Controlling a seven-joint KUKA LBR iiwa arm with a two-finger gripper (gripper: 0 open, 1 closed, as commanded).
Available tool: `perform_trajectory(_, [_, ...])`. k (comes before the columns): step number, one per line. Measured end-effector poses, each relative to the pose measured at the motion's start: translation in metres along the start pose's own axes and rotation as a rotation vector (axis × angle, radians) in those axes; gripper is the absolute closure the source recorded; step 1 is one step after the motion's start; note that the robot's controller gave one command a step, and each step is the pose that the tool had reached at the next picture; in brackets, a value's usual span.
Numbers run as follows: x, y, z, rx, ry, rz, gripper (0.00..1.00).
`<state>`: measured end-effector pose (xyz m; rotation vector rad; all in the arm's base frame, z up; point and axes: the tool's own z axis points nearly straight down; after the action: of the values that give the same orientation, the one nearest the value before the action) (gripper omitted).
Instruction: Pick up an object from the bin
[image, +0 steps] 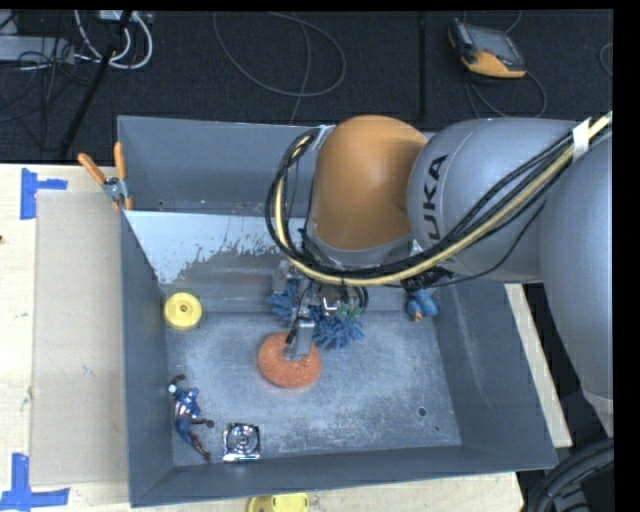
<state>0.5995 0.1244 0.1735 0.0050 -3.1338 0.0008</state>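
The gripper (300, 338) hangs low over the upper edge of the orange disc (290, 366), which lies flat on the bin (400, 400) floor. The disc is judged the likely pick: most of its rim is free of clutter, which favours a straight descent. Whether the gripper is spread or pressed together cannot be told. Blue bristly pieces (338, 328) crowd just up-right of the disc. A yellow roll (183, 311) lies well left of the disc and a blue figure (187, 413) lower-left of it.
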Motion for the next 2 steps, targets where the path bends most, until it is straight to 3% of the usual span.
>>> perform_trajectory(1, [-0.002,-0.001,-0.005,-0.001,-0.007,0.003,0.0])
perform_trajectory(2, [0.008,-0.009,0.039,-0.001,-0.011,-0.101,0.0])
